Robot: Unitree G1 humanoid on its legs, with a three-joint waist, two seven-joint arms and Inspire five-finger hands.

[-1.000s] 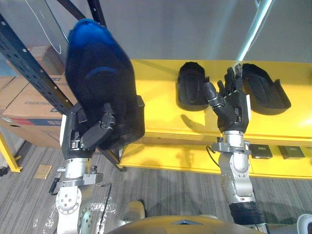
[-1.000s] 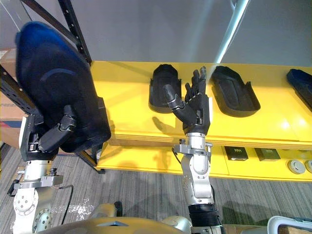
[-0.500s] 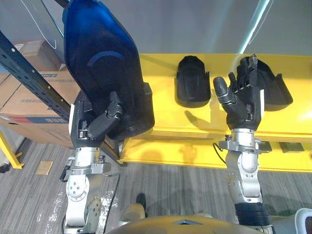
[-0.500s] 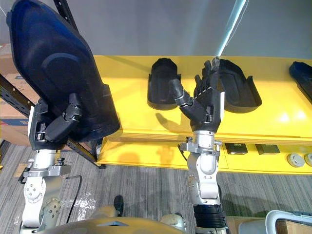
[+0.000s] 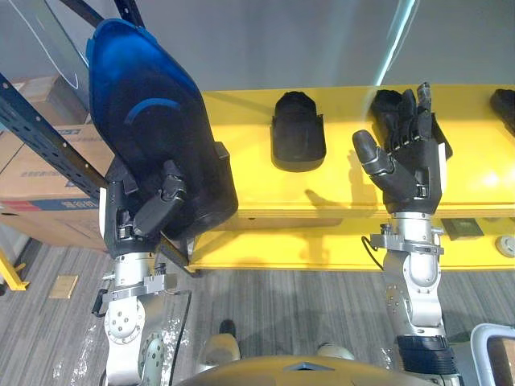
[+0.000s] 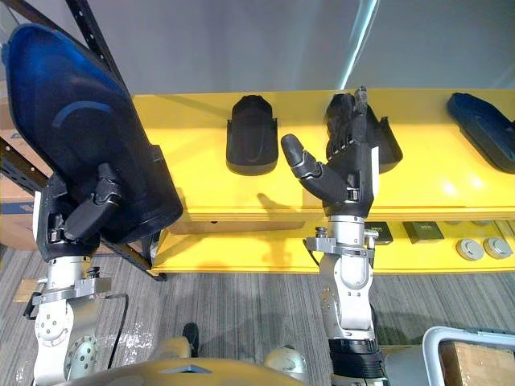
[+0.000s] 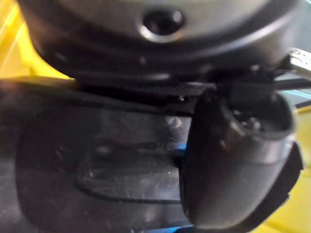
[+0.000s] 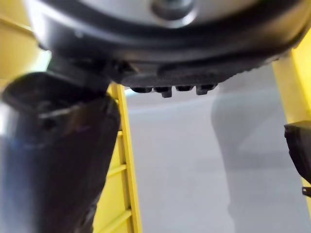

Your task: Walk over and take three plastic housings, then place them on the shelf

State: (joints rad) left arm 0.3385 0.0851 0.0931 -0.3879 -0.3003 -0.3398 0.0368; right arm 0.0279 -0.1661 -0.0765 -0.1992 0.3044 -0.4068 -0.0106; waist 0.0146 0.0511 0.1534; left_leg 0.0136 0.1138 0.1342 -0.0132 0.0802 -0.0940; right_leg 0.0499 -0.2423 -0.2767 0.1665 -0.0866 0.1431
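In the left eye view, the left hand [image 5: 149,211] is gripping the held housing [image 5: 149,112], a big dark blue plastic shell, in the left half of the frame. The thumb is curling over its near face, and the shell is covering the other fingers. Its long axis is running steeply from the hand up to a rounded end pointing at the upper left corner.

The right hand [image 5: 406,161] is standing upright at the right, palm facing left. Its fingers are straight and the thumb is spread leftward, holding nothing.

On the yellow shelf [image 5: 249,181] the middle housing [image 5: 298,133] is lying at upper centre, its rounded end pointing up the frame. Another housing [image 5: 381,103] is peeking out behind the right hand's fingers. Closed cardboard boxes [image 5: 36,173] are sitting at the left edge behind a dark rack post [image 5: 48,135].

The right eye view is taking in more of the right side. There the far housing [image 6: 483,129] is lying on the shelf, slanting from upper left to lower right. On the tier below, small dark boxes [image 6: 422,232] and round parts [image 6: 473,248] are resting.

In the left wrist view, the thumb [image 7: 238,160] is pressing flat on the held housing's glossy surface.

In the right wrist view, the straight fingertips [image 8: 180,89] are lining up against a grey wall, clear of the thumb.
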